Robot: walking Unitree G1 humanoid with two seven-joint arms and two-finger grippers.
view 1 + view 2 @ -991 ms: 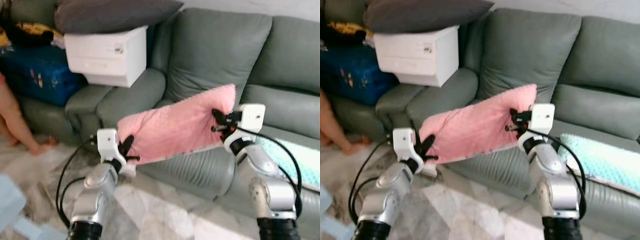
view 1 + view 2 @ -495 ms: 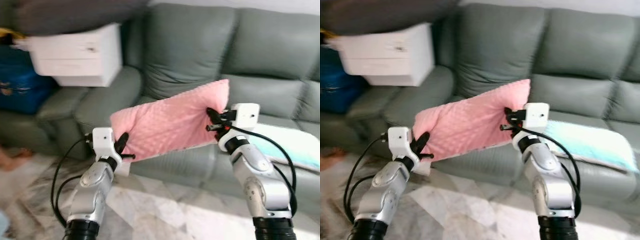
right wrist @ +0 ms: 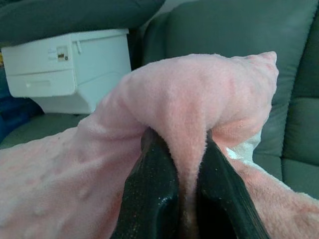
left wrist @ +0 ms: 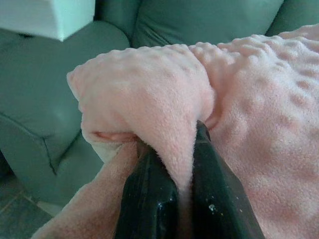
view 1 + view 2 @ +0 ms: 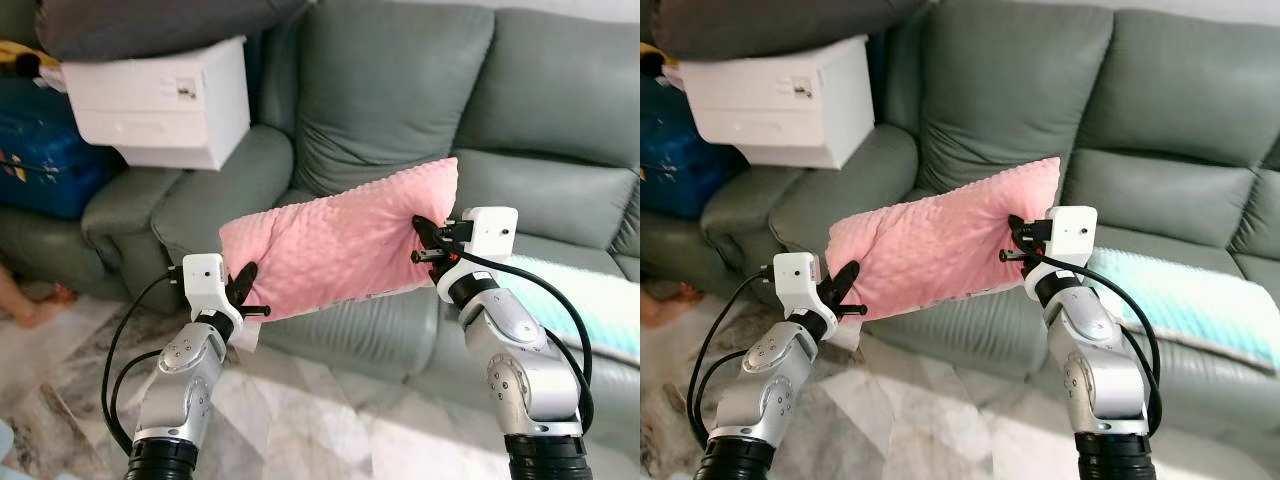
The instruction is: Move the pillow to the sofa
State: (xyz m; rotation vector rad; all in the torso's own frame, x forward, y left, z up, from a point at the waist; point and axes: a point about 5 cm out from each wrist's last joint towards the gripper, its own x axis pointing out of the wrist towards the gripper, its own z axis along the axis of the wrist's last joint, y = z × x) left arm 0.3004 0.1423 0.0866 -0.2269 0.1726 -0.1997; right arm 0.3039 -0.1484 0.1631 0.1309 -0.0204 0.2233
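A pink dimpled pillow (image 5: 340,240) hangs in the air between my two arms, in front of the grey-green sofa (image 5: 400,110). My left gripper (image 5: 243,296) is shut on the pillow's lower left end, and its black fingers (image 4: 149,199) pinch a fold of pink fabric. My right gripper (image 5: 425,240) is shut on the higher right end, with its fingers (image 3: 154,199) squeezing another fold of the pillow (image 3: 199,94). The pillow tilts up toward the right and sits just above the front of the seat cushion (image 5: 390,330).
A white box (image 5: 160,100) rests on the sofa's left armrest with a dark grey cushion (image 5: 150,25) on top. A blue bag (image 5: 40,160) lies further left. A pale turquoise blanket (image 5: 1200,310) covers the right seat. A person's foot (image 5: 30,305) shows on the marble floor (image 5: 300,430).
The camera has swung right then steadied, shifting the sofa and white box leftward in view. Both grippers stay shut on the pillow, which sits in much the same place between my arms.
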